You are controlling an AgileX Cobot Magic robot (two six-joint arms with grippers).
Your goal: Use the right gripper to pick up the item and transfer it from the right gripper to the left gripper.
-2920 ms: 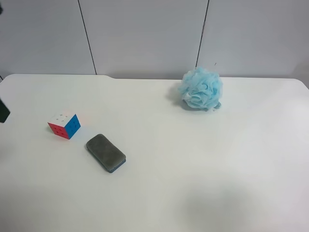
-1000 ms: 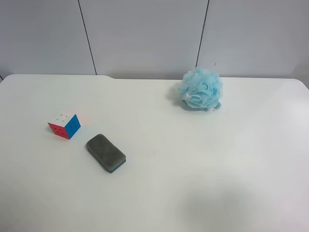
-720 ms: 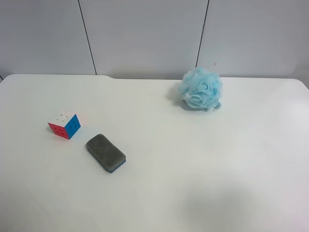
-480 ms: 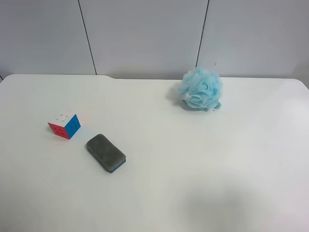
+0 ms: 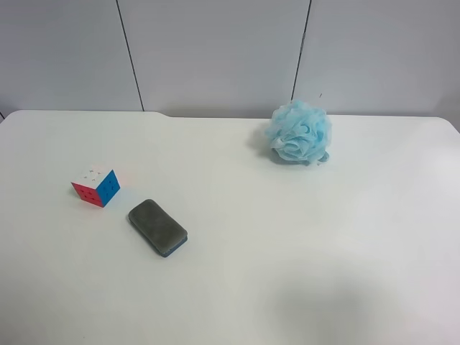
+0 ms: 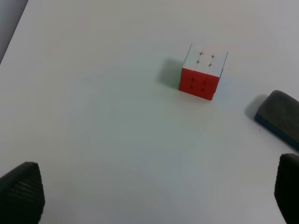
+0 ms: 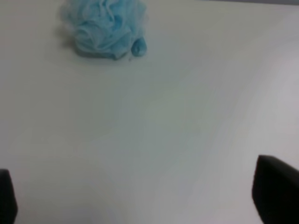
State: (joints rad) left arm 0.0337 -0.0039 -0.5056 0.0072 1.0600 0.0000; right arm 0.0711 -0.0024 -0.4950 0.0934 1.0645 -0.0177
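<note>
One puzzle cube (image 5: 95,186), one grey sponge (image 5: 157,227), one blue pouf (image 5: 300,133); two claws, apparently, only fingertips visible.

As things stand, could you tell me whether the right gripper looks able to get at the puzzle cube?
Probably not directly. The right gripper is open over bare table near the bath pouf, while the puzzle cube sits across the table beside the sponge. Nothing blocks it.
</note>
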